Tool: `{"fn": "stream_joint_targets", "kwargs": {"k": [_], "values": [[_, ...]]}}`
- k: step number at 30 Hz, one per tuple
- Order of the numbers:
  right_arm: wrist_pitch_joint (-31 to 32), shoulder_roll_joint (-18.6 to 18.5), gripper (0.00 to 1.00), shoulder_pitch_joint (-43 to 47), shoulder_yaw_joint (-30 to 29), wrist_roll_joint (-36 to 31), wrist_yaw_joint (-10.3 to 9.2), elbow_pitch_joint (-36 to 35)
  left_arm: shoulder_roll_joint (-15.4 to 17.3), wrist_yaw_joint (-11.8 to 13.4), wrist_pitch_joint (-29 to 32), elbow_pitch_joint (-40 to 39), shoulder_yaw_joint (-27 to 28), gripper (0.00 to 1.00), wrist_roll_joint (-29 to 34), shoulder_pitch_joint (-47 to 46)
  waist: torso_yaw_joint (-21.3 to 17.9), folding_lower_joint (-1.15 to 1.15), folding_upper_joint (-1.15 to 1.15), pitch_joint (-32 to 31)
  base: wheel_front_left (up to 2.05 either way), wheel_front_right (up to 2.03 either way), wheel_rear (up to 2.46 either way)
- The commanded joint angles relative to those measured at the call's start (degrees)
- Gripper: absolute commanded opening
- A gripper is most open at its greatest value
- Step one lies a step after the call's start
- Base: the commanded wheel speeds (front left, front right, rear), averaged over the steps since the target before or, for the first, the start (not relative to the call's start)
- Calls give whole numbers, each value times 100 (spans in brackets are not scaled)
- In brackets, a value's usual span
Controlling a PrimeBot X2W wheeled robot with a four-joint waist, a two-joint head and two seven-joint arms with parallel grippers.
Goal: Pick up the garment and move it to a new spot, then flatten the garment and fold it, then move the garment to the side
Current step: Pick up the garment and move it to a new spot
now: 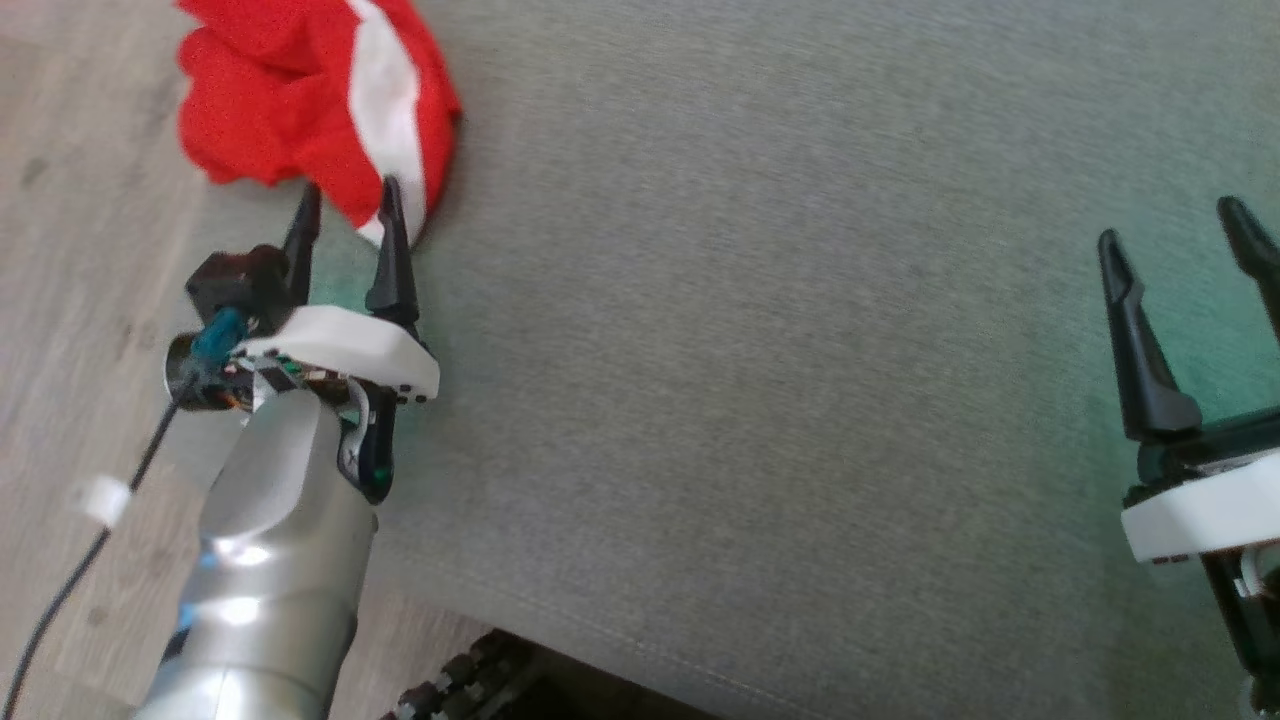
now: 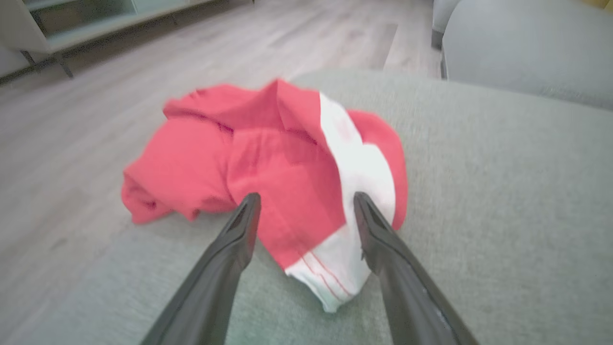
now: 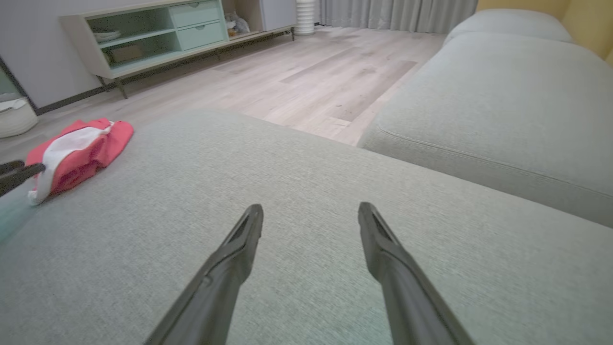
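Garment (image 1: 310,110): red w/ white band, crumpled in a heap at left edge of grey fabric seat cushion (image 1: 750,350). Left gripper (image 1: 350,190) fingers spread, white hem btwn tips. Right gripper (image 1: 1168,222) spread too, over bare cushion, well apart. Pale-green sideboard (image 3: 158,33): open shelves, contents too small to tell. Light wood floor (image 3: 311,81), grey sofa (image 3: 503,96) nearby.

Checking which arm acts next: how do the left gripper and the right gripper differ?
The left gripper flanks the near corner of the red and white garment; the right gripper hangs far from it over the grey cushion. The left gripper is by the cushion's left edge, beside the floor; the right gripper is toward its right side. Both are open, holding nothing.
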Motion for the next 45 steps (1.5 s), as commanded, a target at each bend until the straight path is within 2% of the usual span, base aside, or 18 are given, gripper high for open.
{"fn": "stream_joint_targets", "kwargs": {"k": [1,4,6,7,8,9,14,18,24,29,36,40,45], "values": [[12,-48,100,-56,110,31,-4,-230,214,-56,165,228,191,100,-86,-180,-170,-2,0,98,0,0,0],[-53,-21,100,-81,99,86,-4,-140,275,-185,474,875,177,100,-236,-469,-285,-2,0,66,0,0,0],[-73,-3,100,-82,86,96,-4,-109,289,-218,548,1028,164,100,-281,-539,-309,-2,0,54,0,0,0],[-99,16,100,-87,76,105,-4,-79,308,-245,578,1142,151,62,-322,-600,-329,-2,0,38,0,0,0],[-129,34,100,-90,67,115,-4,-50,341,-264,541,1215,127,10,-338,-654,-345,-2,0,15,0,0,0],[-160,54,100,-92,58,125,-4,-18,373,-277,502,1285,106,0,-355,-691,-357,-2,0,-17,0,0,0],[-393,143,100,-97,27,150,-4,154,640,-302,18,1315,60,0,-341,-748,-414,-2,0,-344,0,0,0],[-596,262,100,-62,26,156,-4,266,857,-244,-125,938,147,0,-302,-619,-482,-2,0,-741,0,0,0],[-876,503,100,25,43,130,-4,429,1101,52,-140,-625,392,0,-75,42,-650,-2,0,-1356,0,0,0],[-1063,661,100,120,100,127,-4,573,1103,83,-81,-1782,368,0,-53,715,-914,-2,0,-1747,0,0,0],[-1255,818,100,271,189,208,-4,759,901,101,835,-3144,52,0,-200,1621,-1626,-2,0,-1984,0,0,0],[-1336,868,100,329,230,296,-4,881,646,70,1199,-3460,-274,0,-263,1916,-2215,-2,0,-1993,0,0,0],[-1418,895,100,385,210,421,-4,999,313,-112,1487,-3555,-1063,0,-191,1857,-2949,-2,0,-1869,0,0,0]]}}
